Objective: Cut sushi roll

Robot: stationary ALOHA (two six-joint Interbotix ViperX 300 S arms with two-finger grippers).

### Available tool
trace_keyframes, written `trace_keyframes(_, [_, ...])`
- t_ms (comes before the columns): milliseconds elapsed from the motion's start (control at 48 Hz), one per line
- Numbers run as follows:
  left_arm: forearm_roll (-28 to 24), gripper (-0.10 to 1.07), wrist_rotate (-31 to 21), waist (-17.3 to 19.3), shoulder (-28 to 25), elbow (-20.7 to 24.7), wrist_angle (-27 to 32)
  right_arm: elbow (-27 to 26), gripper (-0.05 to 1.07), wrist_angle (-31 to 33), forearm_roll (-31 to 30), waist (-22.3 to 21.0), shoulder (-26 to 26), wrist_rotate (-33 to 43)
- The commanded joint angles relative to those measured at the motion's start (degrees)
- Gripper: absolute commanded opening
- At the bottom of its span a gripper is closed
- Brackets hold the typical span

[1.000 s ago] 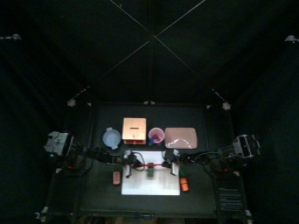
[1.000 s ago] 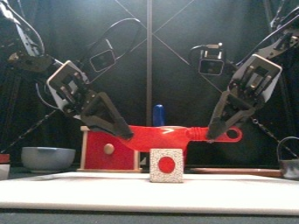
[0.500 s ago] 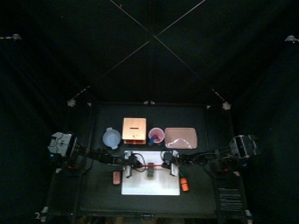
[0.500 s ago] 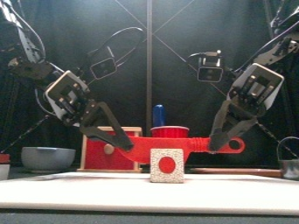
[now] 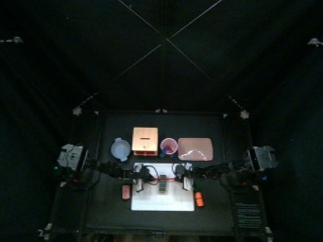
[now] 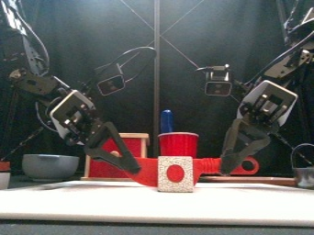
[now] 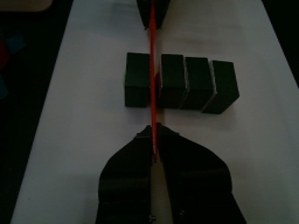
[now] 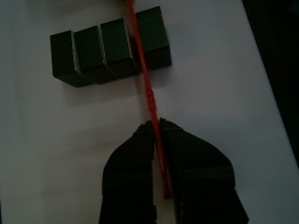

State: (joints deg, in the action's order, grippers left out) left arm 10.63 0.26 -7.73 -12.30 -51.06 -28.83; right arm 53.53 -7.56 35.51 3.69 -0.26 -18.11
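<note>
Right gripper (image 8: 156, 131) jaws closed on a thin red blade (image 8: 145, 74) that runs edge-on from them across the sushi roll (image 8: 111, 52), a dark log in four segments on the white board (image 8: 222, 96), crossing between one end segment and the other three.

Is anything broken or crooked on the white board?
Nothing looks broken. The dark, log-shaped sushi roll lies straight on the white rectangular board, three of its four segments snug together. The thin red knife, held by both grippers, sits in one seam.
</note>
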Motion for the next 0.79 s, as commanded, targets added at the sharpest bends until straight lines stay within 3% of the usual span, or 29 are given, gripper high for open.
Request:
trace_keyframes(0, [-0.18, 0.45, 0.26, 1.23, -0.18, -0.18, 0.7, -0.18, 0.11, -0.09, -0.09, -1.32, 0.35, 0.0])
trace_keyframes(125, [-1.85, 0.45, 0.7, 4.13, 0.0, 0.0, 0.79, -0.09, 0.11, -0.26, -0.62, -4.48, -0.44, 0.0])
trace_keyframes(292, [-5.36, 0.45, 0.7, 6.06, 1.05, 0.26, 0.79, -0.26, 0.12, -0.18, -1.93, -5.27, -1.23, 0.09])
trace_keyframes(562, [-6.86, 0.45, 0.7, 5.98, 4.48, 0.09, 0.79, -0.44, 0.12, 0.62, -2.02, -4.57, -3.25, 0.18])
trace_keyframes(771, [-8.96, 0.45, 0.7, 5.01, 11.6, -0.18, 0.79, -0.26, 0.11, 2.81, -1.67, -2.29, -10.37, 0.26])
